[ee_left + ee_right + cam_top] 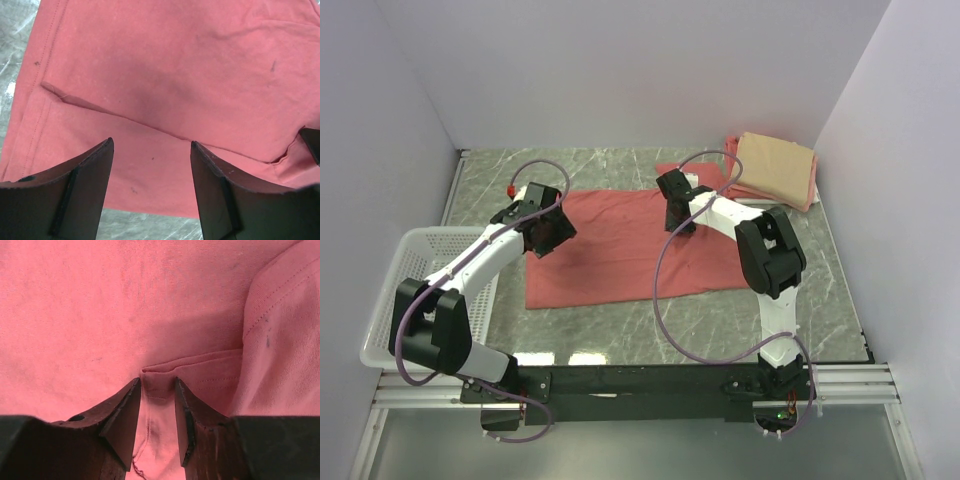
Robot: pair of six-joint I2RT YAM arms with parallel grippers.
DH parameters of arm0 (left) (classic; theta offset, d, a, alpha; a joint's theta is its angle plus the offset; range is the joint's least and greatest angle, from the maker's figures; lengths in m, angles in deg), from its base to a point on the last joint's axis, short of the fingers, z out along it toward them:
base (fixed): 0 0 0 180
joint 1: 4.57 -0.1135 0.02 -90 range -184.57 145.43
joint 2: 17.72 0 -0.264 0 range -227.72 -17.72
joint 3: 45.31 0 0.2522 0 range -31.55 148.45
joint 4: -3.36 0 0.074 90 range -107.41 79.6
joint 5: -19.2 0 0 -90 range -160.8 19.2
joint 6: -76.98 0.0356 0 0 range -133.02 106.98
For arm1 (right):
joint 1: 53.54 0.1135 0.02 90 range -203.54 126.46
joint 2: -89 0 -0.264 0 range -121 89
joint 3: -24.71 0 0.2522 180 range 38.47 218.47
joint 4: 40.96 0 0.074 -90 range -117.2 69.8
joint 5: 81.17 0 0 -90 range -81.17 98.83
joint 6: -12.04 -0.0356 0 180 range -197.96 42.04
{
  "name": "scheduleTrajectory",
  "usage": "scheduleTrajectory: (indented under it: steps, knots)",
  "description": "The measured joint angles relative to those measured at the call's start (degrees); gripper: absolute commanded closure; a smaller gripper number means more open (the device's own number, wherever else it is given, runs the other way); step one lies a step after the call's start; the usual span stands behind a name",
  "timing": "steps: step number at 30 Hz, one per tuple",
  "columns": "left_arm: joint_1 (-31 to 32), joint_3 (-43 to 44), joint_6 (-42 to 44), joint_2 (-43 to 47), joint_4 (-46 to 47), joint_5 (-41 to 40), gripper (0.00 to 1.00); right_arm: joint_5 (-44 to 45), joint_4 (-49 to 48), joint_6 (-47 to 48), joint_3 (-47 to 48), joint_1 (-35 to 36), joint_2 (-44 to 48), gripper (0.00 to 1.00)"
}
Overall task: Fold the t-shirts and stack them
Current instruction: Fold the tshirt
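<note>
Open tabletop (pixel 590 330) near side of red t-shirt (pixel 620 250); basket (pixel 405 270) along left edge, folded t-shirts (pixel 775 170) filling far-right corner

Red t-shirt (pixel 630 250): you see it spread flat across the middle of the table (pixel 620 165)
Left claw (pixel 545 228): over the shirt's left edge; you cannot read its jaws from here
Right claw (pixel 677 218): low over the shirt's upper right part
Tan t-shirt (pixel 777 168): folded, far right corner; lying on a folded pink t-shirt (pixel 738 188)
Basket (pixel 405 290): white mesh, at your left edge, beside the left arm
</note>
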State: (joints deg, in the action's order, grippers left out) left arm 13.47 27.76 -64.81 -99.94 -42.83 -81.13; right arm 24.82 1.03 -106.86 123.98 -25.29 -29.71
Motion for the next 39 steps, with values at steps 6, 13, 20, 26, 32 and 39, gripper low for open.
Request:
scheduleTrajectory:
  steps: [6, 13, 20, 26, 32, 39]
  knots:
    - [-0.3, -0.3, 0.0, 0.0, 0.0, 0.0, 0.32, -0.2, -0.1, -0.3, 0.1, 0.0, 0.0, 0.86]
    - [-0.4, -0.8, 0.0, 0.0, 0.0, 0.0, 0.32, -0.2, -0.3, -1.0, 0.1, 0.0, 0.0, 1.00]
    - [-0.6, -1.2, 0.0, 0.8, 0.0, 0.0, 0.32, -0.2, -0.9, -1.1, 0.1, 0.4, 0.9, 1.00]
    - [-0.9, -1.3, 0.0, 0.9, 0.0, 0.0, 0.32, -0.2, -1.7, -1.0, 0.7, 1.3, 1.9, 1.00]
    - [-1.0, -2.0, 0.0, 0.9, 0.0, 0.0, 0.32, -0.6, -2.1, -1.0, 0.8, 2.0, 1.9, 1.00]
    - [-1.6, -2.0, -0.1, 0.9, 0.0, 0.0, 0.32, -1.2, -2.4, -0.6, 1.7, 2.1, 1.9, 1.00]
